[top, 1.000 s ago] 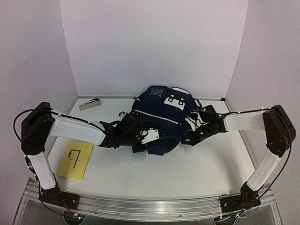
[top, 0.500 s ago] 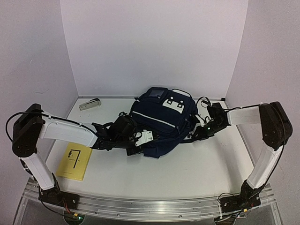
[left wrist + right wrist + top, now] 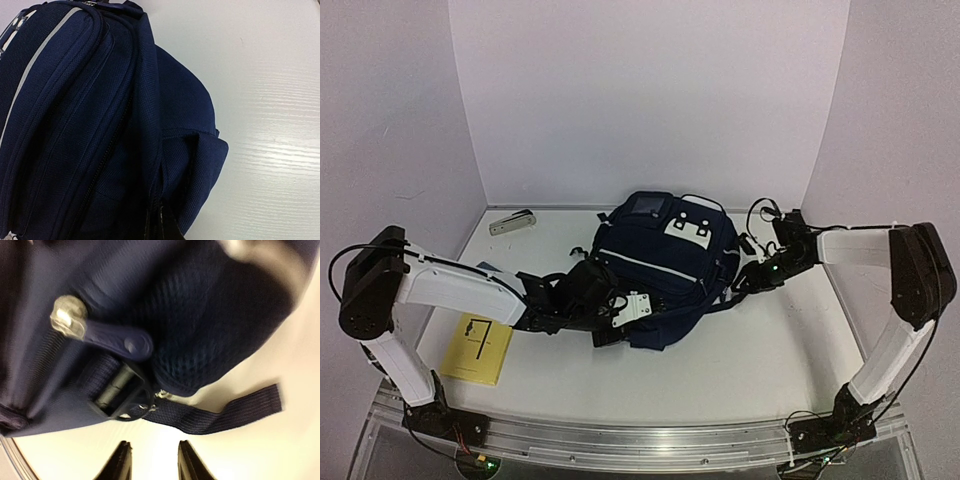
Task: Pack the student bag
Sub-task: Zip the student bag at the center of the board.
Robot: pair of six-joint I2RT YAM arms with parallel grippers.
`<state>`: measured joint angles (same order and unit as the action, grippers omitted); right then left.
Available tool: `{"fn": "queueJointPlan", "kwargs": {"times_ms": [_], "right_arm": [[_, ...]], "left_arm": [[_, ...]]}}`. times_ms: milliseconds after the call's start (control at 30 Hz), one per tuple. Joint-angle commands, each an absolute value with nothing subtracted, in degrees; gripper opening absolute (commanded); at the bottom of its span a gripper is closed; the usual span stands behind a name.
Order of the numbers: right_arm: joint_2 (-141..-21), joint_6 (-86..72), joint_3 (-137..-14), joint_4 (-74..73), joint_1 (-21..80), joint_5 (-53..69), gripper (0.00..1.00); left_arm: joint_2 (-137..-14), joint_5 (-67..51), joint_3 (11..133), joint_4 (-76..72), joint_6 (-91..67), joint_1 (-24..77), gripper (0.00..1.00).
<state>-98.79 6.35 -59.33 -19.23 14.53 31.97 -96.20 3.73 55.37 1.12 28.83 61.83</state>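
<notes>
- Right fingers (image 3: 119, 462) have let go and now stand spread at the student bag's (image 3: 660, 270) three o'clock.
- Left fingers (image 3: 169, 231) pinch its seven o'clock corner; a tug could slip the fabric.

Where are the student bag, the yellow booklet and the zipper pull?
student bag (image 3: 680, 295): top view, on its navy front panel.
yellow booklet (image 3: 478, 352): top view, middle of the cover.
zipper pull (image 3: 112, 338): right wrist view, on the navy tab.

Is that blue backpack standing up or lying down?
Lying down: the student bag rests with its front and white patch facing up.
</notes>
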Motion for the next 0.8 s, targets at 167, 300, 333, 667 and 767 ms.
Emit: {"fn": "queueJointPlan", "kwargs": {"times_ms": [167, 300, 333, 667, 767], "right_arm": [[-88.31, 8.87, -63.18, -21.79, 13.91, 30.68, 0.66], [-90.03, 3.65, -69.14, -21.80, 13.97, 25.74, 0.94], [-91.43, 3.32, -71.43, -22.61, 13.92, 25.37, 0.98], [-97.48, 13.52, -78.95, -29.88, 13.71, 37.89, 0.98], [-97.98, 21.52, -78.45, -30.68, 13.72, 38.51, 0.98]], "left_arm": [[-93.63, 3.12, 56.12, 0.74, 22.82, 64.37, 0.16], [-88.84, 5.68, 53.84, -1.00, 20.01, 64.22, 0.43], [-87.78, 5.99, 53.24, -1.92, 18.97, 64.12, 0.50], [-77.68, 6.11, 52.85, -0.48, -3.31, 54.25, 1.00], [-75.70, 4.12, 52.41, -0.72, -9.08, 50.69, 1.00]]}}
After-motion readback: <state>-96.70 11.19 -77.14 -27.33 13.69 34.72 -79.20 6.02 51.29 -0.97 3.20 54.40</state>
